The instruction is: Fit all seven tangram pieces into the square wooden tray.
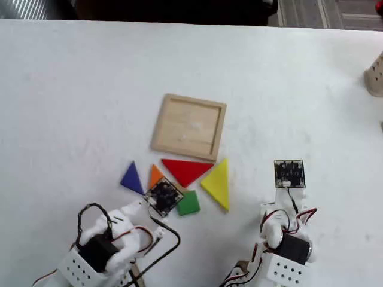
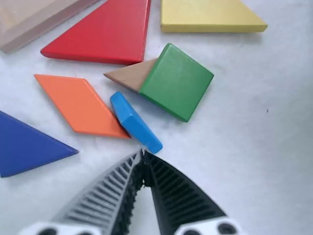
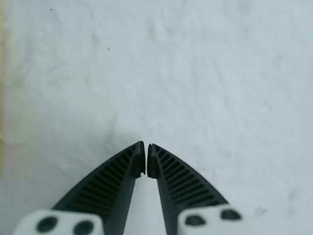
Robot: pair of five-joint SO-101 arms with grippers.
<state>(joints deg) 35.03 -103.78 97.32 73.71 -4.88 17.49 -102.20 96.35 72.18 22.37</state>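
Observation:
The square wooden tray (image 1: 188, 127) lies with nothing in it, its corner (image 2: 29, 19) at the wrist view's edge. Below it lie the red triangle (image 2: 105, 34), yellow triangle (image 2: 210, 15), green square (image 2: 177, 81), orange parallelogram (image 2: 78, 103) and dark blue triangle (image 2: 24, 144). A brown triangle (image 2: 128, 76) pokes out from under the green square. A small light blue piece (image 2: 135, 122) rests tilted against the parallelogram. My left gripper (image 2: 143, 152) is shut, its tips just short of that piece. My right gripper (image 3: 146, 147) is shut over bare table.
The left arm (image 1: 108, 245) and right arm (image 1: 289, 239) stand at the table's near edge. A perforated beige object (image 1: 375, 75) sits at the far right edge. White table surface stretches around the tray.

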